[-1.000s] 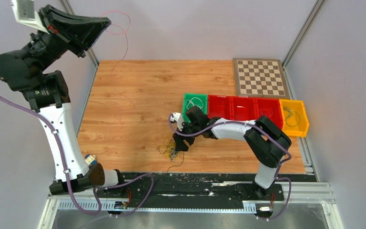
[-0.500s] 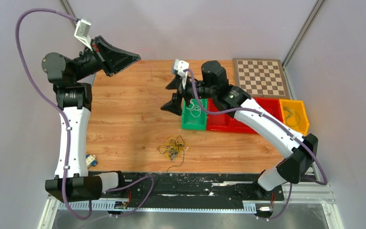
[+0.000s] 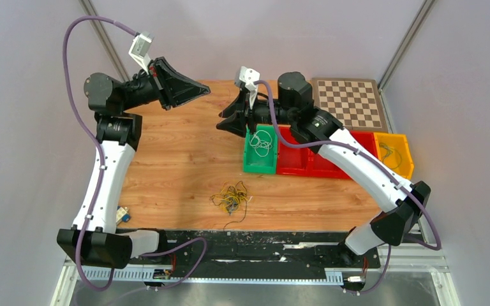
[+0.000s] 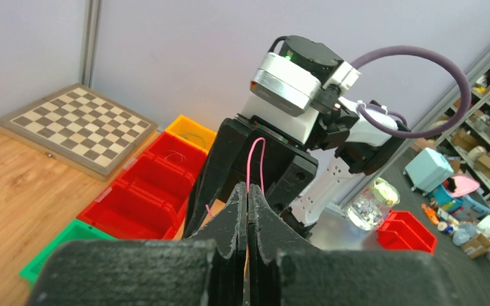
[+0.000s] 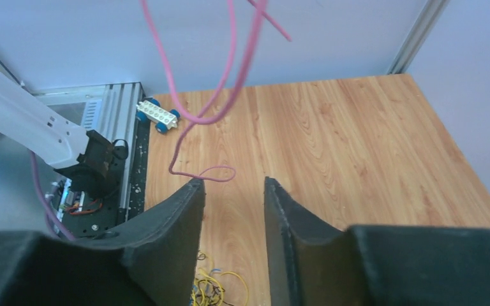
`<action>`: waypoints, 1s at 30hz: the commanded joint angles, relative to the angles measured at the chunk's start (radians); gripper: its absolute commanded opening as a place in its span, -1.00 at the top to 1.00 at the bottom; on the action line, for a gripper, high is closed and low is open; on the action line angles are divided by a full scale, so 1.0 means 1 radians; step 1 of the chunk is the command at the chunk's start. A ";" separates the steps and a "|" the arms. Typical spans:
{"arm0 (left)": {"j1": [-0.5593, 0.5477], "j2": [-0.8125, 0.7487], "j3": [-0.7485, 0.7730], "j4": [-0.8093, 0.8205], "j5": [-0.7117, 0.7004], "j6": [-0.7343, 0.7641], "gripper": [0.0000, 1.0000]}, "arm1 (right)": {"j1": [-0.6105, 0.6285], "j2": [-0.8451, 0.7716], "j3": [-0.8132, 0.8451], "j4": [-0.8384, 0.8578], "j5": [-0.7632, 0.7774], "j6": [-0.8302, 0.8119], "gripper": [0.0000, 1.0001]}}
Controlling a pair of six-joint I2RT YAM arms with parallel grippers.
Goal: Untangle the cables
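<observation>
— Two claws to list. Item one, left claw (image 3: 204, 91): hanging high over the bench just left of its middle, pressing its fingers together on one pink cable (image 4: 249, 162), with a short loop showing past the tips.

— Item two, right claw (image 3: 222, 121)?

— Hovering to the right of the first, raised beside the green bin (image 3: 250, 167). Its fingers are standing spread and gripping nothing. The pink strand is dangling just beyond them.

— Other cables?

— One snarl (image 3: 231, 196), yellow and dark strands, is lying on the bench near the front edge, well apart from both claws. Whether the pink cable is reaching it, I cannot tell.

— Handling note?

— Probably they are passing the pink cable across. The right claw should be centring the strand between its fingers and closing fully while the left is gripping; wire this thin is likely slipping out of any loose pinch. Slack is worth keeping, with no jerking.
</observation>
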 commanded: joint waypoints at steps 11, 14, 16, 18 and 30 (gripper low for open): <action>-0.003 0.022 -0.038 0.174 -0.058 -0.149 1.00 | 0.003 -0.014 0.034 0.087 -0.090 0.017 0.50; 0.005 0.026 -0.034 0.168 -0.063 -0.147 1.00 | -0.005 -0.025 0.019 0.087 -0.066 0.021 0.93; 0.014 0.026 -0.044 0.163 -0.071 -0.144 1.00 | -0.014 -0.040 0.014 0.088 -0.045 0.031 1.00; 0.025 0.023 -0.064 0.146 -0.073 -0.136 1.00 | -0.029 -0.056 0.011 0.102 -0.010 0.047 1.00; -0.069 0.062 -0.192 -0.208 -0.093 0.137 1.00 | -0.161 -0.092 0.102 0.200 0.076 0.189 1.00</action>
